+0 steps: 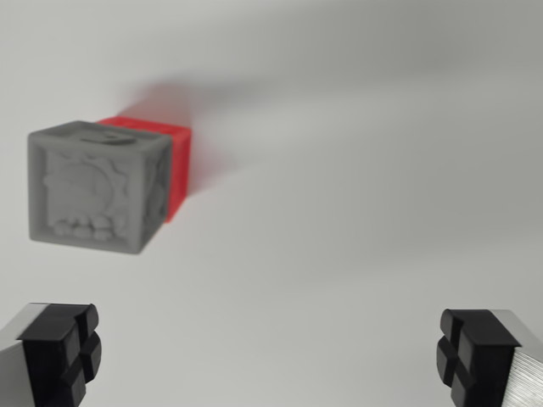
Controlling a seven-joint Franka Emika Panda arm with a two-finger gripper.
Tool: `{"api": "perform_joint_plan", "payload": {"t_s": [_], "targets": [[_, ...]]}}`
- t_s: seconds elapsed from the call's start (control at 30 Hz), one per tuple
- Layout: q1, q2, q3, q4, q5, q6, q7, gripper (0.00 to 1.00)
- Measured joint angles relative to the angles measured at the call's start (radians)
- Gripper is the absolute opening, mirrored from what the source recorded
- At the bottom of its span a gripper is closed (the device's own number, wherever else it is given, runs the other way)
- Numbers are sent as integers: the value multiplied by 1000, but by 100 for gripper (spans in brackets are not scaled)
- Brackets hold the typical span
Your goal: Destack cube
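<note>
As I look down through the wrist camera, here is what I see:

My gripper (270, 356): spread wide, nothing between the fingers; the span between them is bare surface.
My fingers: the black pad of one (64, 352) sits in the bottom corner on the wrist view's left, the other (471, 356) in the bottom corner on the wrist view's right. Each pad has a cross-shaped groove, and a silvery metal body shows behind each.
Grey cube (89, 186): in the upper part of the wrist view's left, well clear of both pads. It has raised relief patterns on its faces, one showing a round, gear-like outline. It looks slightly blurred.
Red cube (176, 170): directly against the grey cube, mostly hidden by it; only a red strip along the grey cube's far and right-hand edges shows. The two are stacked, grey nearer my camera.
Position relative to me: the stack is off to the left of the line between my fingers, not centred under me.
Surface (356, 170): plain, pale grey-white, with a soft reddish shadow beyond the red cube.
</note>
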Motion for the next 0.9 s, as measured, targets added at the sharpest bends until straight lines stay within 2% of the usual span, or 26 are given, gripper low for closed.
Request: {"api": "perform_joint_plan", "payload": {"t_s": [0.33,0.77,0.9], "targets": [[51,69,0,49,-1,22,87,100],[120,175,-1,141,-3,39,203,100],[128,198,-2,145,-3,61,210,100]]}}
